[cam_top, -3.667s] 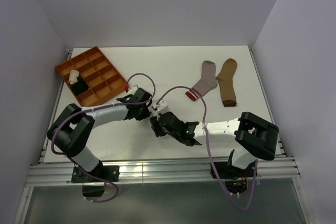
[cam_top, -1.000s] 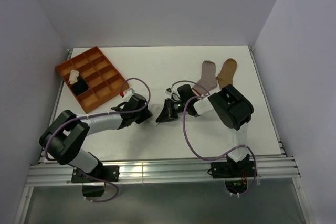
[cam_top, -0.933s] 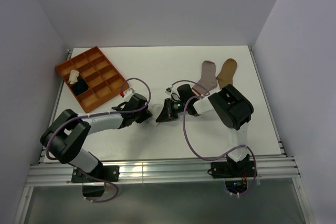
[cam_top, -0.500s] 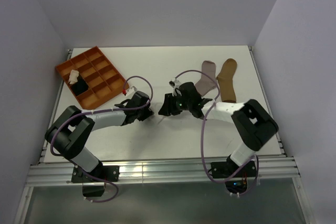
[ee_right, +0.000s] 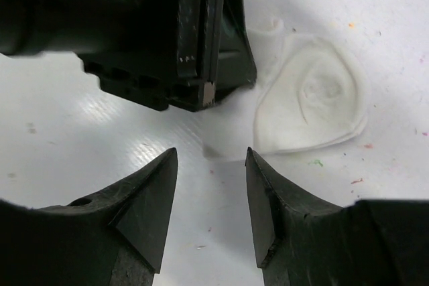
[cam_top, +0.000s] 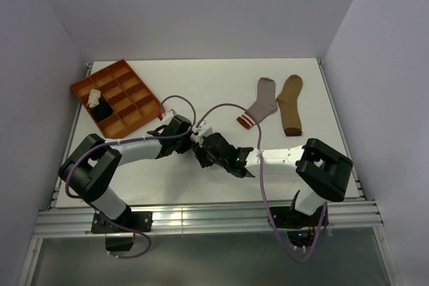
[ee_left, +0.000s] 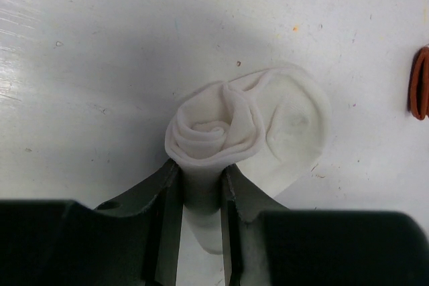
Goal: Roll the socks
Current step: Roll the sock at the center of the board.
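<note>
In the left wrist view a white sock is wound into a roll, and my left gripper is shut on the roll's lower part. The sock's loose end lies flat to the right of the roll. My right gripper stands open just in front of that sock, nothing between its fingers, close under the left gripper's black body. From above, both grippers meet at the table's middle. A grey sock with a red-striped cuff and a tan sock lie flat at the back right.
The orange compartment tray stands at the back left, with a cream sock and a black sock in its compartments. The striped cuff shows at the right edge of the left wrist view. Cables loop above both arms.
The right gripper is still open and its arm has swung round to the near side of the left gripper. The left gripper's fingers are now a little wider apart on the white roll.
</note>
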Available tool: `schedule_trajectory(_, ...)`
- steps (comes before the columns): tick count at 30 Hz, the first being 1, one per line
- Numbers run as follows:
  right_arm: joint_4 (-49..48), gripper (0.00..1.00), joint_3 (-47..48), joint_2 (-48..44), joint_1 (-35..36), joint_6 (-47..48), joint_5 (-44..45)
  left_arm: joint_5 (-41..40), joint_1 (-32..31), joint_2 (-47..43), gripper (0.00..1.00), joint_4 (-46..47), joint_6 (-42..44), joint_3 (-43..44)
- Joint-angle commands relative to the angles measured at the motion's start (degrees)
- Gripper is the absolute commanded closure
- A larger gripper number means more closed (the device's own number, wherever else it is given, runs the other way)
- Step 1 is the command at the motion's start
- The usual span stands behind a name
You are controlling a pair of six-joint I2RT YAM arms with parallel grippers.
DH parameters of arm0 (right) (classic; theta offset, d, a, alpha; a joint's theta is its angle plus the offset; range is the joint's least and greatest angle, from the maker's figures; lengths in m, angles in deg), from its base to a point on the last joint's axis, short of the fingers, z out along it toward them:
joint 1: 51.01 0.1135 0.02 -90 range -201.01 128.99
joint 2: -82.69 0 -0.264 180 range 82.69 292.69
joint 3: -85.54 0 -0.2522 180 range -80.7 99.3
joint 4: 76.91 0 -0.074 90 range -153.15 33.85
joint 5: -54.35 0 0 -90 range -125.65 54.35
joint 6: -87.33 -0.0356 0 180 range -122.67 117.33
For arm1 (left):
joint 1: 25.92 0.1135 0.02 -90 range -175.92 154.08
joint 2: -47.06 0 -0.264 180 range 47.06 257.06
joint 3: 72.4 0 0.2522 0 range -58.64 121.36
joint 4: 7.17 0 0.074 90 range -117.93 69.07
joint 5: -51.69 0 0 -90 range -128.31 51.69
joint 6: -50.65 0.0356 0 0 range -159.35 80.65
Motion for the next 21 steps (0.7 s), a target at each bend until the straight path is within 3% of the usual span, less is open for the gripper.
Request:
schedule_trajectory(1,-1.4,0.48,1.8,2.5,1.9,4.0,6.9,1.6,-0.2,3.0,1.00,-9.4,2.5,-1.9)
schedule_trajectory(6,-2.7,0.54,2.2,5.2,3.8,5.0,8.4,1.7,-0.2,3.2,1.00,-9.5,2.9,-1.6)
schedule_trajectory(21,-6.3,0.53,1.3,4.8,5.3,5.7,12.2,2.4,-0.2,3.3,1.00,-9.3,3.4,-1.6)
